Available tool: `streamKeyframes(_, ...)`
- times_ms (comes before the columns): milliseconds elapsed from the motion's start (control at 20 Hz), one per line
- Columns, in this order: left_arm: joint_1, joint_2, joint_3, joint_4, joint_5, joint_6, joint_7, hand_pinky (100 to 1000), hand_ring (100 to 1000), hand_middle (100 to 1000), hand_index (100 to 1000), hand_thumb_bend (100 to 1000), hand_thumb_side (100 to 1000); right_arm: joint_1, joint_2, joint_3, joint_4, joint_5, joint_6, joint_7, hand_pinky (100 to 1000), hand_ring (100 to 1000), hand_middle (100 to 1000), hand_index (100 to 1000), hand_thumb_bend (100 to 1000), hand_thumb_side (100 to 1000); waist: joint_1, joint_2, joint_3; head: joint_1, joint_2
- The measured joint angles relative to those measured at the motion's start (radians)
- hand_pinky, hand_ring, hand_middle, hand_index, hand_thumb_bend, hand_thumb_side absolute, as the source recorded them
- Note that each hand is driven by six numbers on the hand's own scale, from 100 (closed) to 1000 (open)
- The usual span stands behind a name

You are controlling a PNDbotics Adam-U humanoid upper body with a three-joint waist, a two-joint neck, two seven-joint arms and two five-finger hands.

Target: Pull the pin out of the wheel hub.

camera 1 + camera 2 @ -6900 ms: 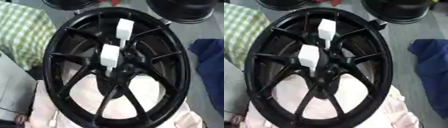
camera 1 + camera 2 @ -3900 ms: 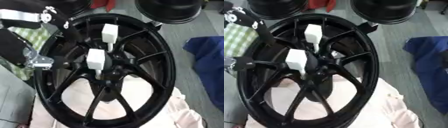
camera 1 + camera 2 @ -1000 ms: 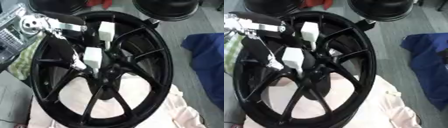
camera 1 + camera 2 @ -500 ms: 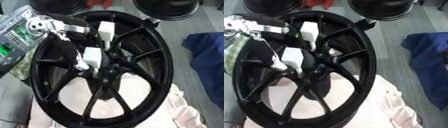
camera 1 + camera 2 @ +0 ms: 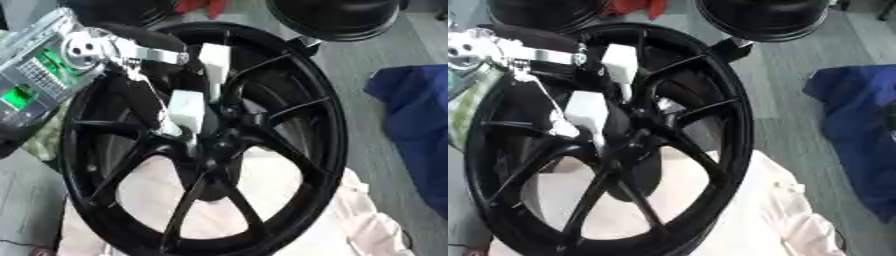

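The robot's left hand (image 5: pixel 144 75) is reaching in from the upper left over the large black spoked wheel hub (image 5: pixel 289 150). Its fingers (image 5: pixel 166 127) are closing around the lower white block-shaped pin (image 5: pixel 185 111) near the hub centre; a second white pin (image 5: pixel 214 59) is sitting just above them.

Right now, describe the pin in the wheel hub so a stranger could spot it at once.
Find the big black spoked wheel lying on pale cloth. At its hub stand two white blocks; the pin is the lower one, nearest the centre, with the left hand beside it, unlike the upper block.
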Motion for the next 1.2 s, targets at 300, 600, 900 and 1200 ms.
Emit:
streamKeyframes(300, 0.000, -0.005, 0.000, -0.011, 0.009, 0.027, 0.017, 725, 513, 368, 547, 162, 150, 0.000, 0.001, 0.000, 0.000, 0.000, 0.003, -0.002, 732, 613, 524, 726, 291, 312, 0.000, 0.002, 0.000, 0.000, 0.000)
streamKeyframes(600, -0.002, 0.013, 0.020, -0.059, 0.029, 0.039, 0.023, 728, 481, 268, 471, 130, 103, 0.000, 0.001, 0.000, 0.000, 0.000, 0.005, -0.007, 732, 613, 524, 726, 292, 313, 0.000, 0.002, 0.001, -0.002, 0.000)
streamKeyframes(900, -0.002, 0.056, 0.076, -0.127, 0.055, 0.045, 0.028, 725, 450, 197, 415, 100, 100, 0.000, 0.001, 0.000, 0.000, -0.004, 0.007, -0.010, 732, 613, 524, 726, 290, 315, -0.002, 0.002, 0.002, -0.005, 0.000)
streamKeyframes(1200, 0.010, 0.130, 0.225, -0.178, 0.142, 0.064, 0.104, 727, 437, 186, 413, 100, 100, 0.007, 0.001, -0.005, 0.000, -0.006, 0.001, -0.016, 731, 613, 524, 726, 289, 316, -0.009, 0.001, 0.017, -0.015, 0.000)
